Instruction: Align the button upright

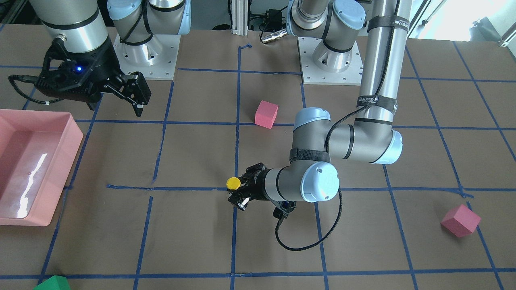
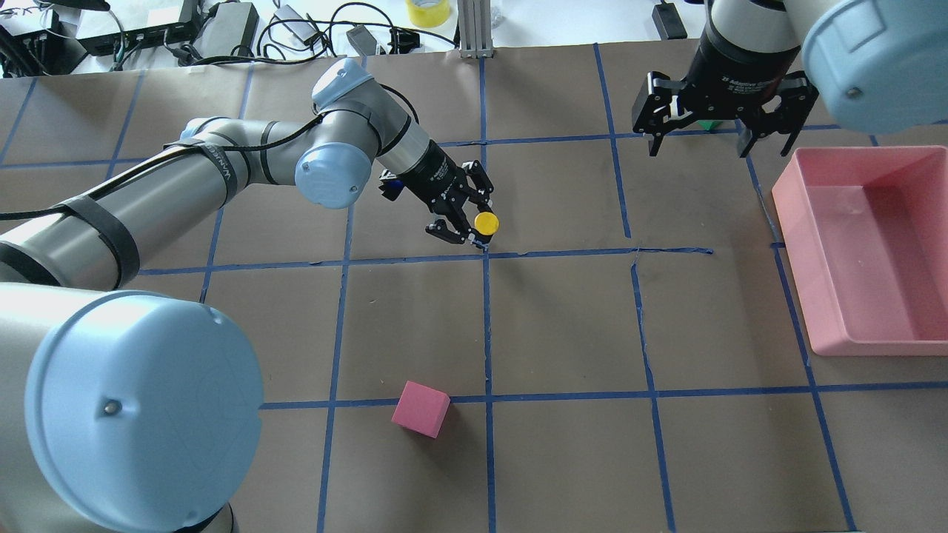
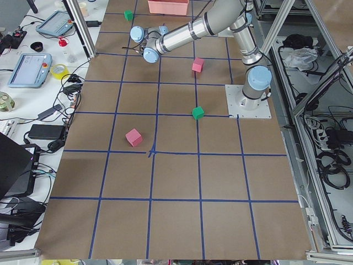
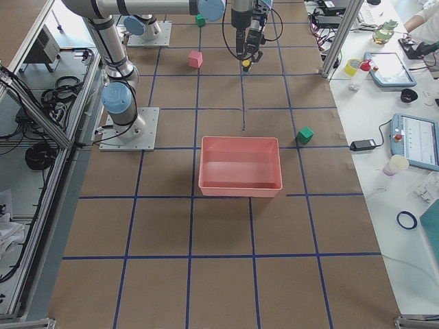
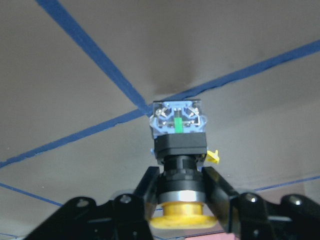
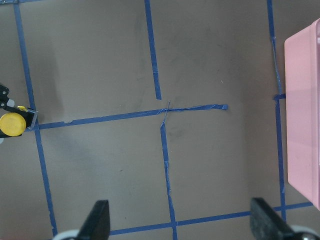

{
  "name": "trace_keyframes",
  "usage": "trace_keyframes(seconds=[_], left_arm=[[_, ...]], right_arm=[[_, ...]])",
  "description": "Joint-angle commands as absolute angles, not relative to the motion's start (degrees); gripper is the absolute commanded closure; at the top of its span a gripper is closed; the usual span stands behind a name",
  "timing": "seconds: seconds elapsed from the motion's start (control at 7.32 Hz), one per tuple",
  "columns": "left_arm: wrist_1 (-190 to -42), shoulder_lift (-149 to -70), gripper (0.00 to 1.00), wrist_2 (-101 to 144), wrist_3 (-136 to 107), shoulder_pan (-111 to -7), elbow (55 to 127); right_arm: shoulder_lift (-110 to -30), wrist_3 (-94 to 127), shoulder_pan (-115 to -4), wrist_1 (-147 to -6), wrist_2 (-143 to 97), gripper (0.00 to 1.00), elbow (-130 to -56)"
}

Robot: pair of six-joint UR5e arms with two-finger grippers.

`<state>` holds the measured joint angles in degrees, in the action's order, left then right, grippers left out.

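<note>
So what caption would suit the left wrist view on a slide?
Left gripper shut on the button at its neck, yellow cap nearest the camera, base toward the blue tape crossing.

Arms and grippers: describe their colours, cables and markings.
Both arms are silver-grey tubes with pale blue joint caps. The left arm carries a black cable under black lettered straps. The left gripper and right gripper are black; the right's body bears white lettering.
</note>
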<state>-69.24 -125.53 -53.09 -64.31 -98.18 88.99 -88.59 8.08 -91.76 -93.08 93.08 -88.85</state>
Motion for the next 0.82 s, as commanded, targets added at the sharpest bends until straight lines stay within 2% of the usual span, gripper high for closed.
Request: trace_keyframes(seconds=[0.0, 0.27, 0.68], left_arm=[[-68.9, -125.1, 0.00, -53.0, -63.9, -98.2, 90.7], [-68.8, -123.2, 0.00, -56.5, -62.8, -98.3, 89.5], [-76.0, -112.7, 0.00, -62.8, -54.3, -98.5, 85.4]], right_arm=[[-88.6, 8.0, -91.8, -93.1, 93.1, 0.00, -88.9], [-88.6, 8.0, -91.8, -93.0, 93.1, 0.00, -88.9], [-88.6, 8.1, -91.7, -93.0, 93.1, 0.00, -88.9]])
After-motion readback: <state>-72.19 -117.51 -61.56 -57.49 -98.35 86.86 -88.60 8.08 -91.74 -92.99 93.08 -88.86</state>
